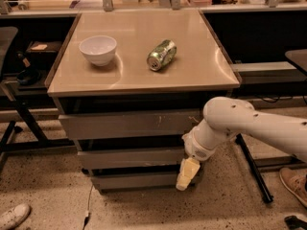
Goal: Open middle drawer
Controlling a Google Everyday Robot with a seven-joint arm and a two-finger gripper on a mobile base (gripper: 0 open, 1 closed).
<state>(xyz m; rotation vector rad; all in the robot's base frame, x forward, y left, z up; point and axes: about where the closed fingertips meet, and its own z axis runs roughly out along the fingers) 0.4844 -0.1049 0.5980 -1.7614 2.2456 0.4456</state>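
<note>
The cabinet has three stacked grey drawer fronts under a tan top. The middle drawer (pixel 130 157) is a wide, shallow, plain grey front, shut, below the taller top front (pixel 125 124) that carries small scratch marks. The narrowest front (pixel 136 180) lies at the bottom. My gripper (pixel 186 173) hangs from the white arm (pixel 240 124) at the right end of the drawers, its yellowish fingers pointing down in front of the right edge of the middle and bottom fronts.
A white bowl (pixel 98 49) and a green can (pixel 161 55) lying on its side rest on the cabinet top (pixel 144 75). A dark chair frame (pixel 14 109) stands at the left, a black stand leg (pixel 252 169) at the right. Shoes (pixel 13 216) show on the speckled floor.
</note>
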